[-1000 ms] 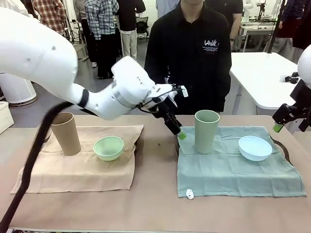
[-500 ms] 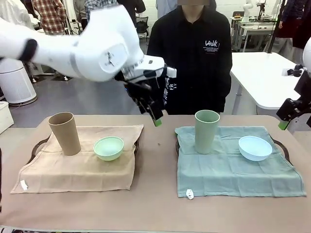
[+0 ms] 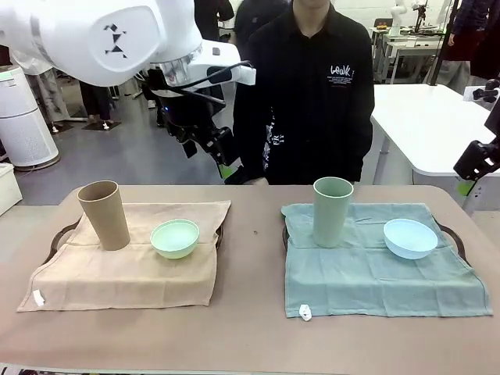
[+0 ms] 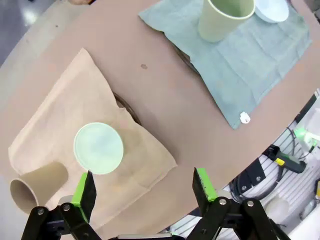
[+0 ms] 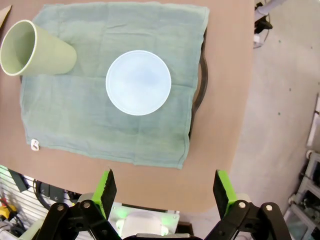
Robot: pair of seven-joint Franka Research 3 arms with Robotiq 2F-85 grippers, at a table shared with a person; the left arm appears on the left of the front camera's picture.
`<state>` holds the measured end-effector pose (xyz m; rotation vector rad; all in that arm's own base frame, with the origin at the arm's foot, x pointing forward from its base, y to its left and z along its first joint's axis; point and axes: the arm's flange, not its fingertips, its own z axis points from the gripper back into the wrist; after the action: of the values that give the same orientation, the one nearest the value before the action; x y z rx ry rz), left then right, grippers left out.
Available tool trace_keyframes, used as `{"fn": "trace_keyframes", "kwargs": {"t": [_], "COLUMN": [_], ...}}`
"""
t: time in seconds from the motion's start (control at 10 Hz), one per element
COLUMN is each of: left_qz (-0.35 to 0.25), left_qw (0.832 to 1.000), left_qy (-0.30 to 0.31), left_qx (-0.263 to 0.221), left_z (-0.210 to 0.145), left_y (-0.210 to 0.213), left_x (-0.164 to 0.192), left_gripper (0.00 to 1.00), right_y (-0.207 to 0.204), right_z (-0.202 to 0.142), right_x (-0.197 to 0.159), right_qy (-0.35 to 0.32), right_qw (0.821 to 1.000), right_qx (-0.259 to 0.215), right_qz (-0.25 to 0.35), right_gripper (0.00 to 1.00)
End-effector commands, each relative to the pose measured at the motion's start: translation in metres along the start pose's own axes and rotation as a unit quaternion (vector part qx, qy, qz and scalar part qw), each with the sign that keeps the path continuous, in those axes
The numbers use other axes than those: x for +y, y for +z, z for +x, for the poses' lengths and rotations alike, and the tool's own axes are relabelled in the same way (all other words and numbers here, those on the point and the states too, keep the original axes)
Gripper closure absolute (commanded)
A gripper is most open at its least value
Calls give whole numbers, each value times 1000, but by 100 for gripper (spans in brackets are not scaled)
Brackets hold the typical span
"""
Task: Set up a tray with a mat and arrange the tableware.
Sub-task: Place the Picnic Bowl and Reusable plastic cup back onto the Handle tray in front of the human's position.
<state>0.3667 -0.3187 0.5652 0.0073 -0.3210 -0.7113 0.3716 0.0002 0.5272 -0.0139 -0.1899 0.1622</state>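
A tan cup (image 3: 104, 215) and a mint green bowl (image 3: 174, 237) stand on a tan mat (image 3: 125, 273) at the left. At the right, a pale green cup (image 3: 332, 211) and a light blue bowl (image 3: 409, 237) rest on a teal mat (image 3: 375, 273). Dark tray rims (image 3: 451, 233) peek out from under both mats. My left gripper (image 3: 216, 154) hangs open high above the table's far edge, nothing in it. In the left wrist view the left gripper (image 4: 145, 187) looks down on the mint bowl (image 4: 98, 148). My right gripper (image 3: 475, 166) is open off the table's right end, and in its wrist view the right gripper (image 5: 165, 192) is high over the blue bowl (image 5: 138, 82).
A person in a black shirt (image 3: 308, 94) stands at the far side, close behind my left gripper. A bare strip of brown table (image 3: 250, 258) runs between the two mats. A white table (image 3: 426, 125) stands behind at the right.
My left arm has lifted from low over the table's middle, near the green cup, up and to the left. The right gripper has drifted up and right. The tableware has not moved.
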Motion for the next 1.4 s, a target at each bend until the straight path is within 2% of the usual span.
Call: {"fn": "trace_keyframes", "kwargs": {"t": [0.0, 0.8, 0.9, 1.0, 1.1, 1.2, 1.3], "left_qz": [-20, -13, 3, 0, -37, -63, -72], "left_qw": [1000, 1000, 999, 997, 993, 988, 980], "left_qy": [-22, -13, 33, 75, 109, 143, 183], "left_qx": [2, 5, 9, 15, 11, -3, 4], "left_z": [13, 16, 13, -5, -28, -54, -80], "left_y": [-16, -19, 0, 18, 36, 49, 57], "left_x": [1, 0, 16, 39, 65, 94, 122], "left_gripper": [0, 0, 0, 0, 0, 0, 0], "right_y": [-4, -4, -1, 13, 27, 36, 41], "right_z": [2, 2, 0, -4, -10, -16, -22], "right_x": [0, 0, 0, -12, -27, -44, -52], "right_qy": [1, 1, 1, -50, -67, -83, -86], "right_qw": [1000, 1000, 1000, 999, 997, 996, 994], "right_qx": [2, 2, 2, 8, -6, -3, 5], "right_qz": [-1, -1, 1, 18, 31, 42, 69], "right_gripper": [0, 0, 0, 0, 0, 0, 0]}}
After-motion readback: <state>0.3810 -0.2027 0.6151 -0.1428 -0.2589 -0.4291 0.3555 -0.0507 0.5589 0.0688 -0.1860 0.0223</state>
